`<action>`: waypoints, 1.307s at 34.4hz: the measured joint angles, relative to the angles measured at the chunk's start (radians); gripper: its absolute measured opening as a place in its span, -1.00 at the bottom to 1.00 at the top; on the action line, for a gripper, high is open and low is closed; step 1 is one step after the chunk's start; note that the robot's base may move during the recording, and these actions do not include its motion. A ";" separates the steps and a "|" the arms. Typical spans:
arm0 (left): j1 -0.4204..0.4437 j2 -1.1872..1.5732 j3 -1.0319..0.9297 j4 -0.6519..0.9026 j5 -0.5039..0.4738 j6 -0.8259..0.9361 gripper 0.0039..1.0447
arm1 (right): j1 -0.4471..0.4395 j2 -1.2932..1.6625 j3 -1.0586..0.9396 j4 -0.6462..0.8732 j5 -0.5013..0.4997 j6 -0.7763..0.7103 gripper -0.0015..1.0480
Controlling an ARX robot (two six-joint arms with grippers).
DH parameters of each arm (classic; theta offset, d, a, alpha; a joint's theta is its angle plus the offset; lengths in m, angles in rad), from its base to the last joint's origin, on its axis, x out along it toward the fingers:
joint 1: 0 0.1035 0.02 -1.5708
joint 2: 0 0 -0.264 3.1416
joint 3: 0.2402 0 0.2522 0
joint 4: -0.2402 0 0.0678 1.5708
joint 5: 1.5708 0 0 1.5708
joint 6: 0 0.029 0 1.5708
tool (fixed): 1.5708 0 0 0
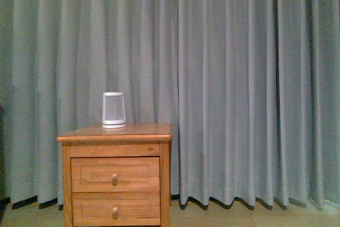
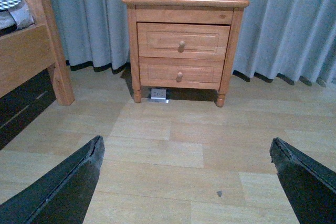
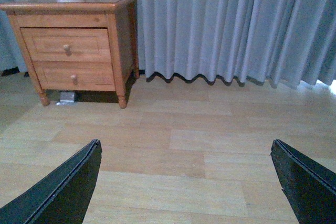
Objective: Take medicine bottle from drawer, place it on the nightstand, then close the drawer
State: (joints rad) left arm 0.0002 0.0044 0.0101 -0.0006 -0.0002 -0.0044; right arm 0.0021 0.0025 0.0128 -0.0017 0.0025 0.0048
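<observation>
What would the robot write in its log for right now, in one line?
drawer: shut | medicine bottle: not in sight | nightstand top: ribbed white device | left gripper: open, empty | right gripper: open, empty

A grey-blue curtain [image 1: 239,78] hangs in deep, even pleats across the whole back of the room, reaching down to the floor [image 2: 173,145]; its hem runs in a wavy line with a dark shadow under it; the floor is pale wood-look planks laid in long boards, with one small dark speck [image 2: 219,193]; the nightstand [image 1: 138,150] stands close against the curtain, a small white box [image 2: 158,94] on the floor beneath it; to one side stands a honey-brown wooden bed frame [image 2: 31,51] with checked bedding [image 2: 10,1] on it and a dark space below; the light is soft and dim.
</observation>
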 joint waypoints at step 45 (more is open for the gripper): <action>0.000 0.000 0.000 0.000 0.000 0.000 0.88 | 0.000 0.000 0.000 0.000 0.000 0.000 0.87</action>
State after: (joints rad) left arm 0.0002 0.0044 0.0101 -0.0006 -0.0002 -0.0044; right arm 0.0021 0.0025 0.0128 -0.0017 0.0025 0.0048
